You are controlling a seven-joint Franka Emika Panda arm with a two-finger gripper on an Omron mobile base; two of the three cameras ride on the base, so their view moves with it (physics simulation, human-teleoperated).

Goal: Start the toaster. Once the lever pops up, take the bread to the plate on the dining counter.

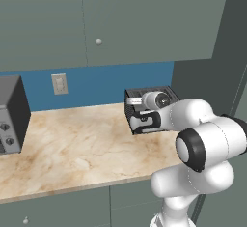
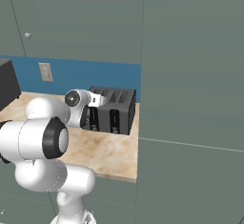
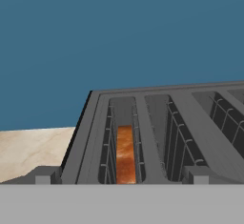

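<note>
The toaster (image 1: 144, 106) stands at the right end of the marbled desk (image 1: 72, 148), against the blue wall (image 1: 91, 83), and the arm reaches to its front, where two vertical lever slots show in the right base view. The claw (image 3: 121, 176) is released, its two dark tips spread wide at the toaster's near edge, holding nothing. The bread (image 3: 126, 154) sits upright, sunk deep in the toaster's leftmost slot as the hand view shows it, while a grey oven (image 1: 10, 115) with round knobs stands well apart at the desk's left end.
</note>
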